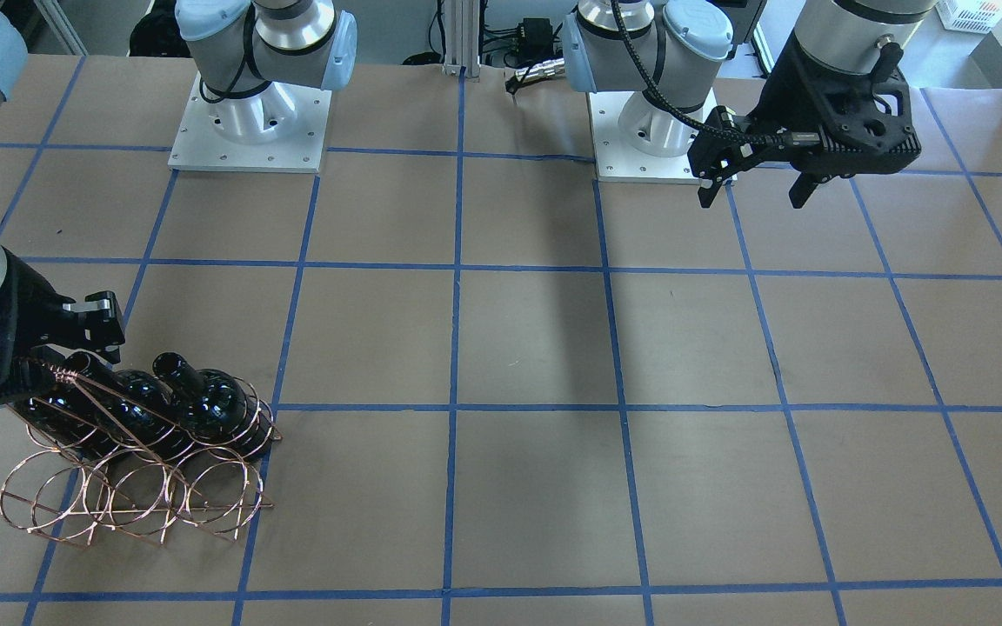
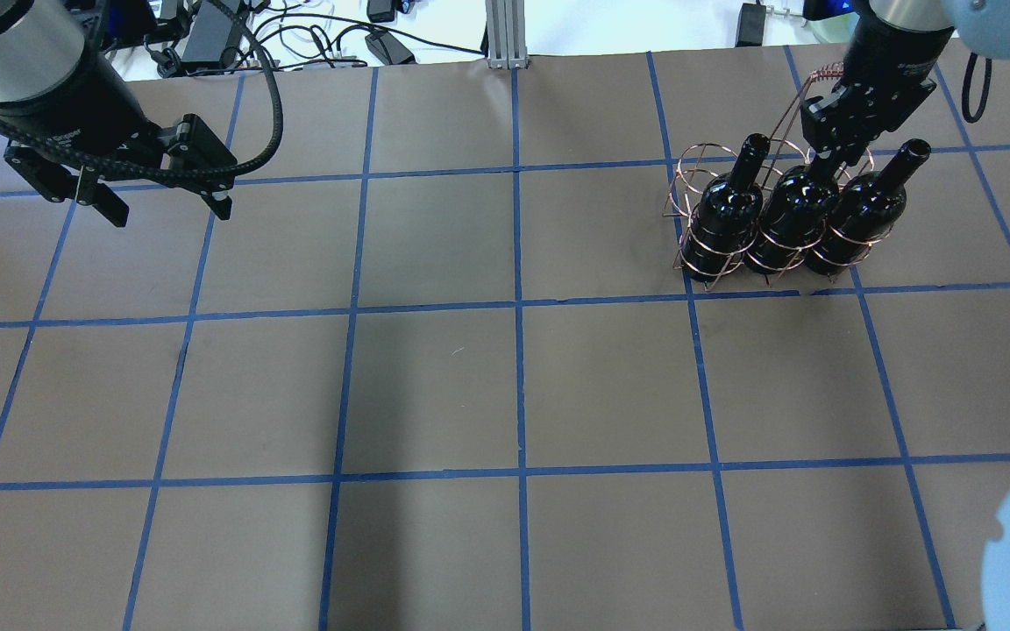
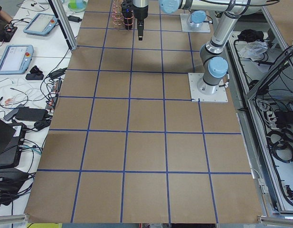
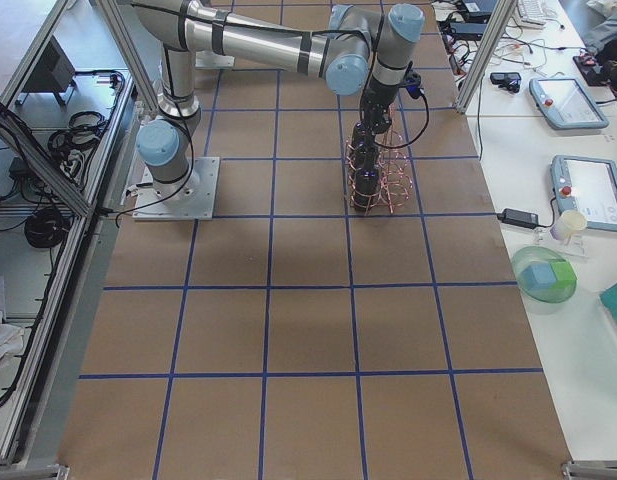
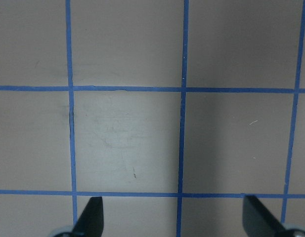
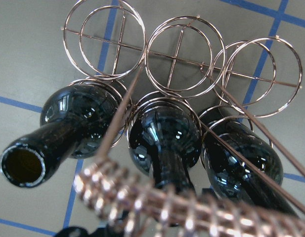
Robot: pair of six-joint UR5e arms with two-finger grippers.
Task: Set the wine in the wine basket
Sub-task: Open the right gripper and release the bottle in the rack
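Observation:
Three glossy dark wine bottles stand side by side in one row of the copper wire basket (image 2: 689, 166), necks pointing up. My right gripper (image 2: 840, 153) sits over the neck of the middle bottle (image 2: 790, 210) and is opening around it, just behind the basket's wrapped bar (image 6: 157, 207). The neck itself is partly hidden under the fingers. The outer bottles (image 2: 720, 215) (image 2: 860, 206) stand free. The other row's rings (image 6: 182, 54) hold nothing. My left gripper (image 2: 167, 210) is open and empty, high above the far left of the table.
The basket (image 1: 136, 496) stands on brown paper with a blue tape grid (image 2: 518, 307). Both arm bases (image 1: 249, 130) (image 1: 653, 130) are bolted at the robot's edge. Cables and power bricks (image 2: 365, 35) lie past the far edge.

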